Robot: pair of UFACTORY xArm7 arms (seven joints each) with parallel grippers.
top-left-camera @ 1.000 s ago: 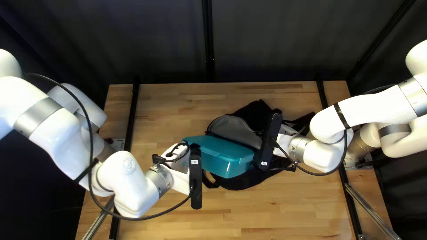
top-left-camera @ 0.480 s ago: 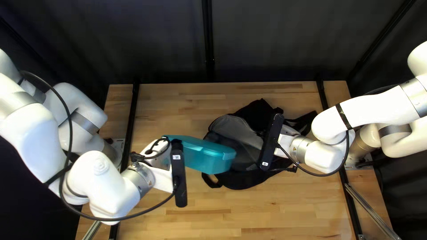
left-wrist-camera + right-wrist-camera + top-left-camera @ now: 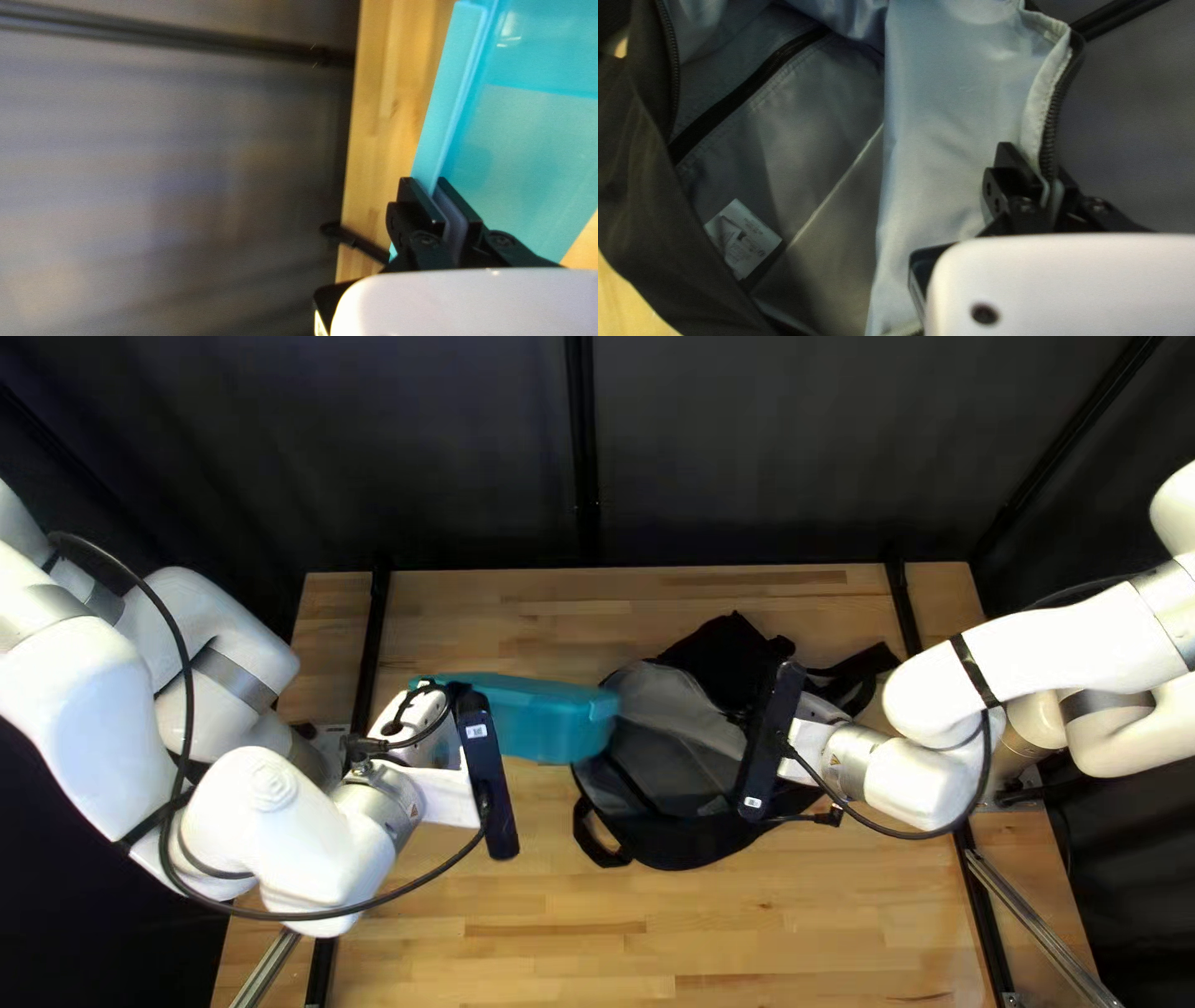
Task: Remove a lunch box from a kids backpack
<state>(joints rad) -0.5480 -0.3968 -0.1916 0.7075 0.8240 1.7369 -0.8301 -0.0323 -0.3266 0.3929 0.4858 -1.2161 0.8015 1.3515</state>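
Note:
My left gripper [image 3: 446, 712], its fingers hidden in the top left view, is at the left end of the teal lunch box [image 3: 548, 719], which is outside the backpack, left of it. In the left wrist view my left gripper [image 3: 434, 190] is shut on the rim of the lunch box [image 3: 523, 137]. The black and grey backpack [image 3: 679, 765] lies spread at mid-table, and my right gripper [image 3: 778, 741] is at its right part. In the right wrist view my right gripper [image 3: 1036, 171] is shut on the zippered edge of the open backpack [image 3: 946, 112]; its grey lining shows.
Black straps [image 3: 859, 672] extend from the backpack toward the back right, and a strap loop [image 3: 601, 840] lies at its front left. Wooden tabletop [image 3: 560, 921] shows in front of the lunch box and backpack. A dark curtain [image 3: 747, 448] hangs behind the far edge.
My left gripper has carried the lunch box leftward and slightly back, off the backpack. The right gripper has shifted slightly right and forward, and the backpack's grey flap has spread out more.

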